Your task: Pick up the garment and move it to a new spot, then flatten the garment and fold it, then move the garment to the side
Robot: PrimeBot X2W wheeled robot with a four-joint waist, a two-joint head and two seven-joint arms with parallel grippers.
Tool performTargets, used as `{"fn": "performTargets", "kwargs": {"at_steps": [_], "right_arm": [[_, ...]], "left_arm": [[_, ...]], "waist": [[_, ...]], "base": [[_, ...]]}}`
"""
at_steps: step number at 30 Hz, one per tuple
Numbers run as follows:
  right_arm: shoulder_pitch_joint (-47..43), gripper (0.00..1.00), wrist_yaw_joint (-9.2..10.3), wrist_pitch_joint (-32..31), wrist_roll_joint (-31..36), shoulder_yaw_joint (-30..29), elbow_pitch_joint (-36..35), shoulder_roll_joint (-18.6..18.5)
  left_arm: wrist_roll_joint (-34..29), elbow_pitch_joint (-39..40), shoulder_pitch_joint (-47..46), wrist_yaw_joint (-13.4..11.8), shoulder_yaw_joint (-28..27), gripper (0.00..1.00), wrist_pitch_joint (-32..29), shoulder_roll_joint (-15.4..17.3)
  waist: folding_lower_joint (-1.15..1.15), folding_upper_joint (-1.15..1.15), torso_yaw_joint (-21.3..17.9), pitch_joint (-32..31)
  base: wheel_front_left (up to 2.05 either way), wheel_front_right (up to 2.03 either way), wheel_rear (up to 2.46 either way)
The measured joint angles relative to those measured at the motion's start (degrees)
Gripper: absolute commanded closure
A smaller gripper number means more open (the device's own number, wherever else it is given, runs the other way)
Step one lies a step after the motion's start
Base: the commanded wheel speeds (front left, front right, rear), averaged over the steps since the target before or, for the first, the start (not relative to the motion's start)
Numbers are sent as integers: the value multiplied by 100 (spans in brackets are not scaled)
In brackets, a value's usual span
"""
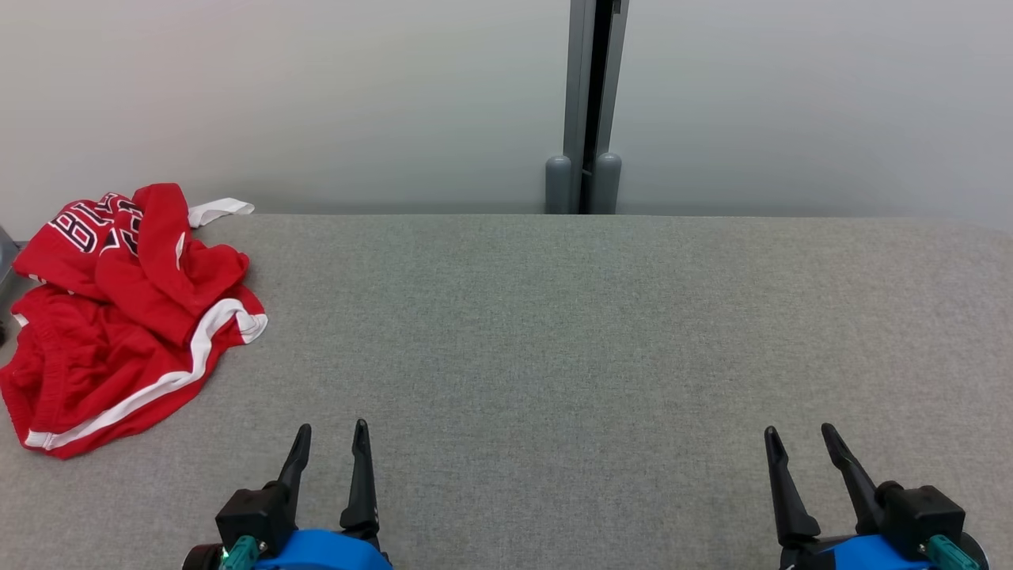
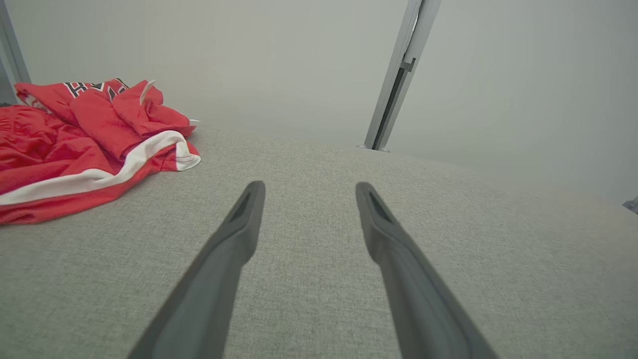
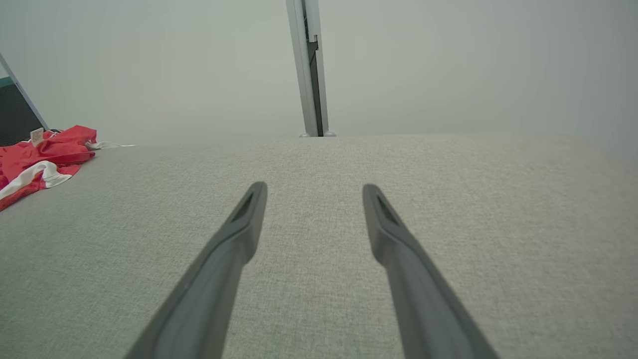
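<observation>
You will find the crumpled red fabric garment with white trim (image 1: 119, 317) at the far left of the grey cloth-covered table (image 1: 570, 332). The left gripper (image 1: 332, 427) and right gripper (image 1: 798, 430) hover at the near side, fingers spread and empty, neither touching it.

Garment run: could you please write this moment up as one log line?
stage: before pickup | garment: crumpled, left end of table | left gripper: open, empty | right gripper: open, empty

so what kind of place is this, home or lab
Probably a lab or test room: a wide table covered in grey fabric, plain pale wall panels joined by a metal post, and a crumpled red garment at the table's left end.
</observation>
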State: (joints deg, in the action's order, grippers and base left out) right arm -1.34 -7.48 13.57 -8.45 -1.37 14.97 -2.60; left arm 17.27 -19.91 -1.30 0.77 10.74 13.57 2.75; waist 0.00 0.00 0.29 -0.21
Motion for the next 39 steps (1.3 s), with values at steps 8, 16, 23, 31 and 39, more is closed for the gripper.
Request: {"fn": "performTargets", "kwargs": {"at_steps": [8, 16, 23, 31, 39], "right_arm": [[-1, 0, 0, 97, 326, -10, 3, -4], [-3, 0, 0, 146, 522, -14, 7, -7], [-3, 0, 0, 146, 511, -20, 15, -8], [-3, 0, 0, 146, 502, -19, 25, -8], [-11, 0, 0, 147, 494, -65, 7, -11]], "left_arm": [[-229, -152, -14, 5, 64, 0, 99, 3], [-366, -254, -30, 10, 99, 0, 143, 5], [-332, -328, -68, 10, 110, 0, 143, 5], [-314, -360, -86, 9, 126, 0, 143, 5], [-277, -401, -148, 11, 151, 0, 143, 4]], "waist": [[0, 0, 1, -9], [0, 0, 1, 0], [0, 0, 4, 13], [0, 0, 16, 28], [0, 0, 213, 28]], "base": [[0, 0, 0], [0, 0, 0], [0, 0, 0], [0, 0, 0], [0, 0, 0]]}}
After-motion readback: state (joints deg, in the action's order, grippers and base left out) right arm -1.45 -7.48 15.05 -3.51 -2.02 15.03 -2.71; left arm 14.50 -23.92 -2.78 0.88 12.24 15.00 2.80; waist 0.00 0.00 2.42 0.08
